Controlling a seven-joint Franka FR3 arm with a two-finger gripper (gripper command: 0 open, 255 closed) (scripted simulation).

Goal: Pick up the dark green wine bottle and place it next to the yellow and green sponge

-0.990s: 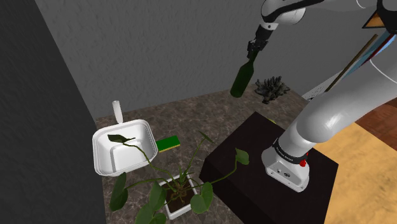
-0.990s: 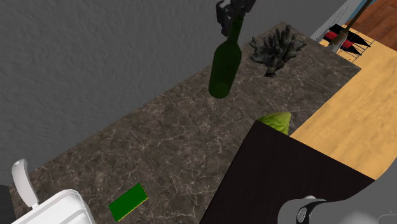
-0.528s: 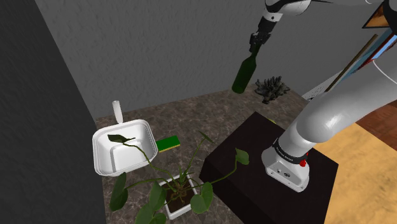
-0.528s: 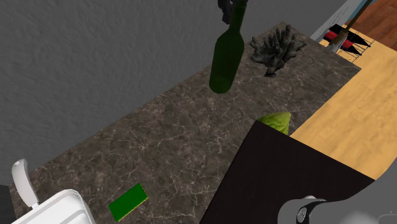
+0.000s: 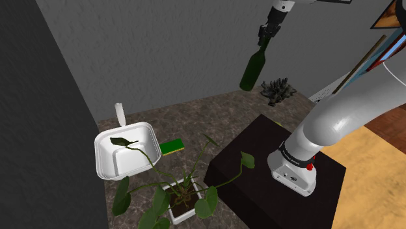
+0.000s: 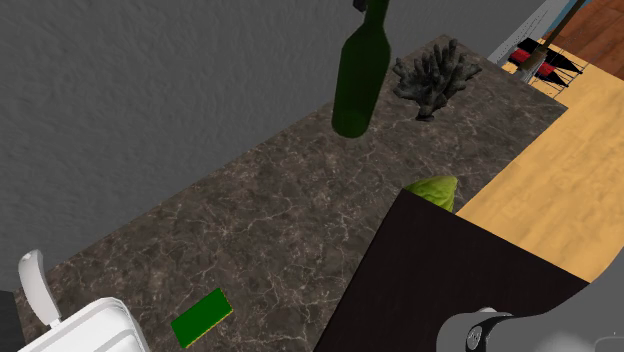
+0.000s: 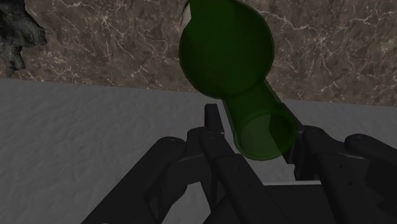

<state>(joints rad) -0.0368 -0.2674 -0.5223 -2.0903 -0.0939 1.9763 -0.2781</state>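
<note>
My black gripper (image 5: pixel 265 38) is shut on the neck of the dark green wine bottle (image 5: pixel 252 70), which hangs high in the air above the marble counter (image 6: pixel 290 220), body down and slightly tilted. The second exterior view has the bottle (image 6: pixel 358 78) at the top edge, near the grey wall. From the wrist camera, the bottle (image 7: pixel 226 52) points away from me, its neck clasped between my fingers (image 7: pixel 215 124) of the gripper (image 7: pixel 257 137). The sponge (image 5: pixel 172 146), green on top with a yellow edge, lies flat on the counter beside the sink; it is also seen as the sponge (image 6: pixel 202 317).
A white sink basin (image 5: pixel 104 140) with a faucet (image 5: pixel 120 114) sits at the counter's left end. A leafy potted plant (image 5: pixel 179 188) stands in front. A dark coral-like ornament (image 6: pixel 432 80) rests at the counter's far end. The black stand (image 6: pixel 450 280) borders the counter.
The gripper has lifted the bottle higher and slightly to the shoulder view's right. The sponge and other things have not moved.
</note>
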